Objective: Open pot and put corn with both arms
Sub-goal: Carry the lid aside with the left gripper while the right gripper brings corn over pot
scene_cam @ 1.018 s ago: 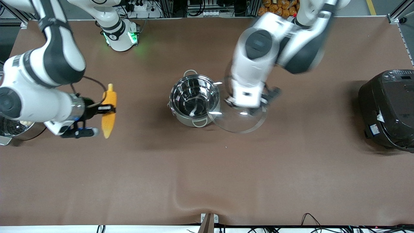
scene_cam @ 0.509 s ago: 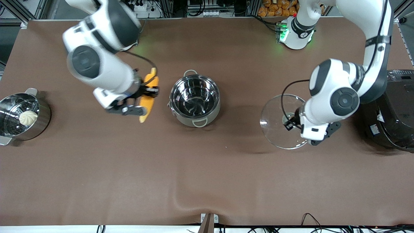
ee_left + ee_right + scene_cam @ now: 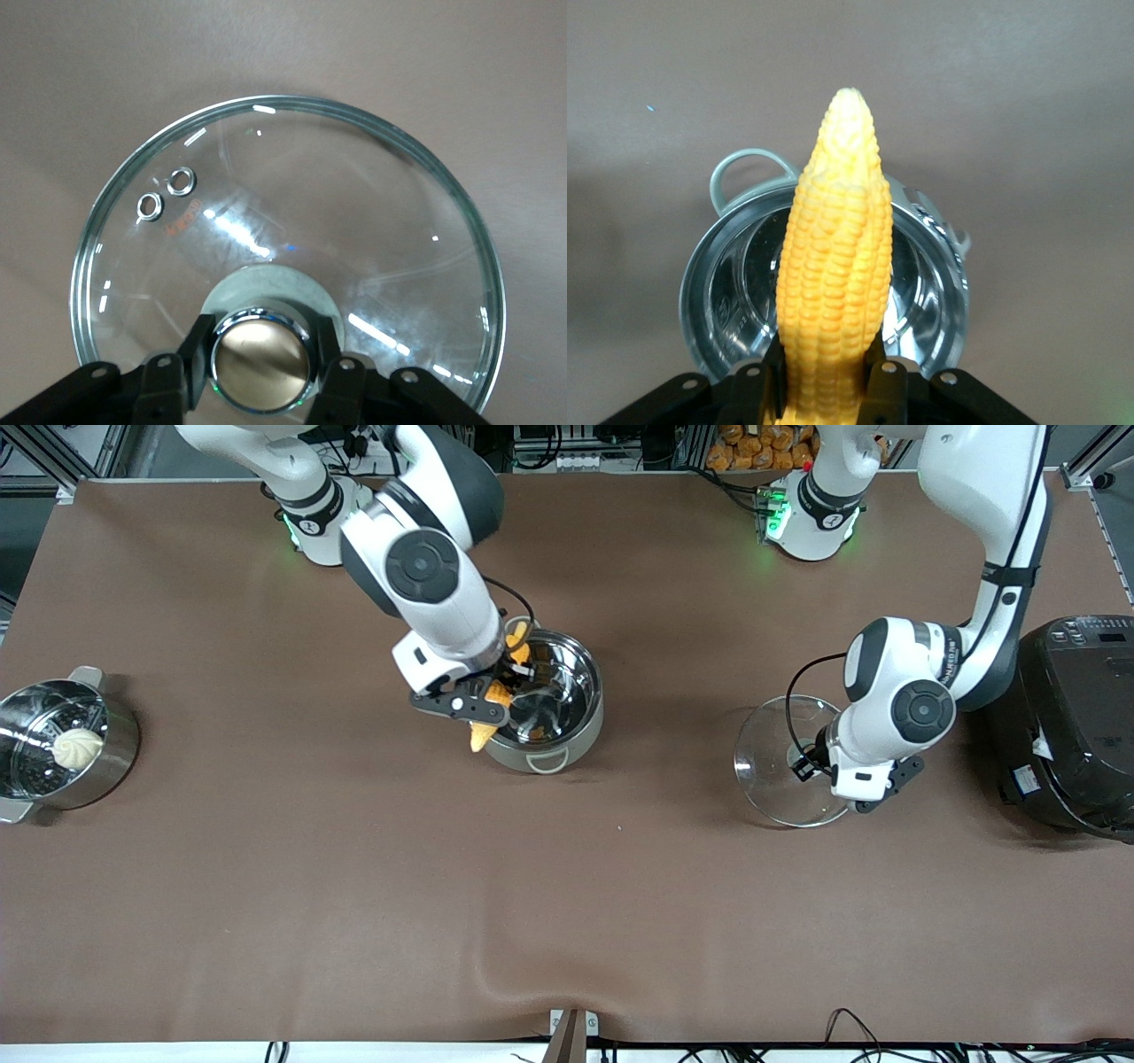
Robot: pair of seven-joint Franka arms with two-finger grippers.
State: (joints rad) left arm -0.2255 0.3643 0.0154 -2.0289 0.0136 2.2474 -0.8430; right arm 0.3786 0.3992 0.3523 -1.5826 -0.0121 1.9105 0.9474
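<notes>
Two tools are at work, and both are clamped on something. The right tool [image 3: 496, 691] grips the corn [image 3: 487, 731] around its middle and holds it over the open pot [image 3: 580, 717], above the pot's rim toward the right arm's end of the tabletop [image 3: 354, 886]; in the right wrist view the fingers [image 3: 881, 385] pinch the cob [image 3: 833, 266] from both sides, and its tapered tip points out past the pot's [image 3: 930, 292] rim, near one grey loop handle [image 3: 740, 173]. The left tool [image 3: 811, 766] is closed on the tan knob [image 3: 260, 359] of the glass lid [image 3: 771, 753], which lies well apart from the pot, toward the left arm's end; whether the lid touches the tabletop cannot be told. The left wrist view shows the lid [image 3: 354, 221] level, with two small steel vent rings [image 3: 166, 193] near its edge. A black rice cooker [image 3: 1072, 726] stands farther still from the pot than the lid, at the left arm's end. A steamer pot [image 3: 111, 757] with a white bun [image 3: 77, 746] in it stands well apart from the pot, at the right arm's end.
</notes>
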